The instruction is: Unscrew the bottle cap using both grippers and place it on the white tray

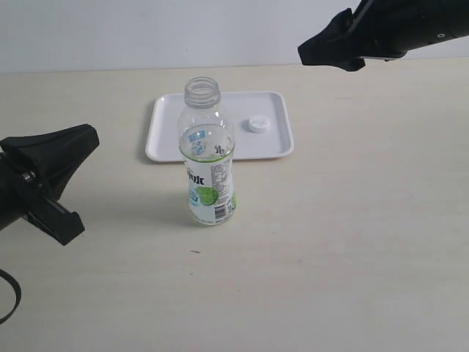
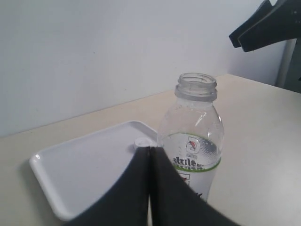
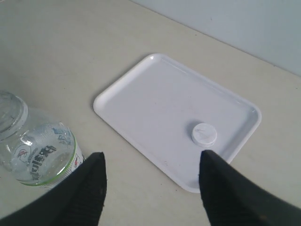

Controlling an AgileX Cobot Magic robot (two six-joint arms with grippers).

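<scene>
The clear bottle [image 1: 209, 169] [image 2: 195, 141] [image 3: 37, 150] stands upright on the table with its neck open, just in front of the white tray [image 1: 168, 132] [image 2: 84, 174] [image 3: 150, 103]. The white bottle cap [image 1: 259, 124] [image 2: 141, 142] [image 3: 204, 133] lies flat on the tray's right half. My left gripper [image 1: 86, 138] [image 2: 150, 149] hovers left of the bottle, jaws pressed together and holding nothing. My right gripper [image 1: 306, 53] [image 3: 153, 159] hangs high above the tray's far right side, jaws wide apart and empty.
The beige table [image 1: 352, 242] stretches around the bottle and tray, and a pale wall [image 1: 146, 29] runs behind it. The right gripper's black tip [image 2: 237, 38] shows at the top corner of the left wrist view.
</scene>
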